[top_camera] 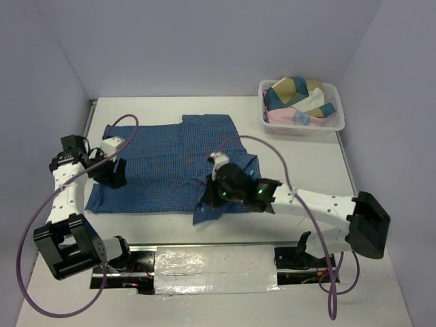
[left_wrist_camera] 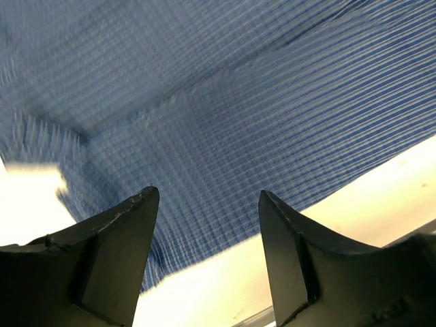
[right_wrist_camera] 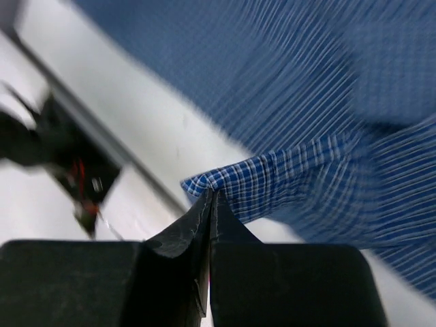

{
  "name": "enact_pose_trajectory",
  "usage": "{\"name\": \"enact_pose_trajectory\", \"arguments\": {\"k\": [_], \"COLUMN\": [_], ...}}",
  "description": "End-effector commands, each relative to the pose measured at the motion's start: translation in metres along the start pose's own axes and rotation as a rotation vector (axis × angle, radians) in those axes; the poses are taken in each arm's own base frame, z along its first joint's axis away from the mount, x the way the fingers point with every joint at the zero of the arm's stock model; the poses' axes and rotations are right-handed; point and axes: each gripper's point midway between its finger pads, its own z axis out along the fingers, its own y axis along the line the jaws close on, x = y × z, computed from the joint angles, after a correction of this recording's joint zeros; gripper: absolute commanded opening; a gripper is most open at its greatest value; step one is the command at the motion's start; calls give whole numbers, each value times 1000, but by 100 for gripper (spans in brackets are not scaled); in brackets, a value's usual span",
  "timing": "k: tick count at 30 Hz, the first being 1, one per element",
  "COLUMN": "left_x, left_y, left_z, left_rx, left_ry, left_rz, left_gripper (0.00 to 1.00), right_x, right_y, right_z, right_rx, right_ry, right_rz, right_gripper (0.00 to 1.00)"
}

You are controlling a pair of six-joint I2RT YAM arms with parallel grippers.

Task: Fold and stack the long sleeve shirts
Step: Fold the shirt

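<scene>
Blue checked shirt point(top_camera: 163, 160) lies spread over the middle and left of the counter point(top_camera: 306, 170), with its collar end toward the far wall. Its near hem runs some way back from the counter's front edge. The right pincer point(right_wrist_camera: 211, 197) is clamped on a corner of the shirt at its near right, and that corner is lifted and folded into a small peak above the bare counter. The left pincer point(left_wrist_camera: 208, 197) hangs with its fingers spread over the shirt's left near edge and holds nothing. Beneath it the hem crosses diagonally, with bare counter past it. A wide bare stretch lies to the right of the shirt. At the far right corner, well apart, a white basket point(top_camera: 340, 117) holds bundled cloth point(top_camera: 296, 95).
</scene>
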Motion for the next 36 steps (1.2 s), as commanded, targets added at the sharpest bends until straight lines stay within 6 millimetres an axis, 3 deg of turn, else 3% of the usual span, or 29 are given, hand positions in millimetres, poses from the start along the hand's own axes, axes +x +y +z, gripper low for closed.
{"name": "enact_pose_trajectory", "arguments": {"k": [1, 2, 4, 5, 7, 8, 10, 11, 13, 14, 16, 17, 21, 27, 31, 34, 36], "left_x": [-44, -65, -84, -105, -125, -139, -159, -164, -181, -179, -184, -186, -183, -181, -163, -151, -142], "left_y": [-20, -32, -47, -66, -88, -115, -139, -165, -184, -206, -214, -229, -245, -274, -287, -296, -297], "left_z": [-4, -5, -1, -2, 0, 0, 2, 4, 9, 16, 29, 35, 76, 86, 91, 95, 107], "left_rx": [69, 93, 138, 170, 216, 264, 300, 343, 334, 362, 321, 337, 348, 511, 630, 689, 684], "left_ry": [-59, -82, -87, -111, -130, -152, -212, -226, -292, -295, -310, -325, -261, -296, -254, -221, -169], "left_rz": [89, 130, 162, 224, 262, 319, 379, 431, 493, 537, 581, 634, 679, 709, 717, 715, 704], "left_gripper": [73, 73, 74, 74, 75, 78, 81, 83, 86, 90, 93, 96, 99, 99, 99, 94, 88], "right_x": [-54, -71, -92, -103, -118, -124, -131, -133, -134, -132, -133, -131, -131, -128, -128, -129, -130], "right_y": [-9, -24, -35, -49, -56, -69, -78, -80, -87, -87, -89, -89, -90, -96, -99, -101, -100], "right_z": [-19, -24, -28, -30, -29, -29, -23, -21, -15, -13, -11, -11, -14, -19, -19, -20, -20], "right_rx": [-88, -63, -61, -46, -67, -54, -47, -46, -39, -47, -58, -63, -75, -63, -53, -51, -62], "right_ry": [-160, -208, -265, -295, -339, -357, -376, -378, -375, -368, -374, -372, -382, -394, -397, -406, -410], "right_rz": [37, 53, 74, 109, 147, 186, 215, 220, 235, 239, 261, 266, 280, 314, 325, 331, 334], "right_gripper": [0, 0, 0, 0, 0, 0, 0, 0, 0, 0, 0, 0, 0, 0, 0, 0, 0]}}
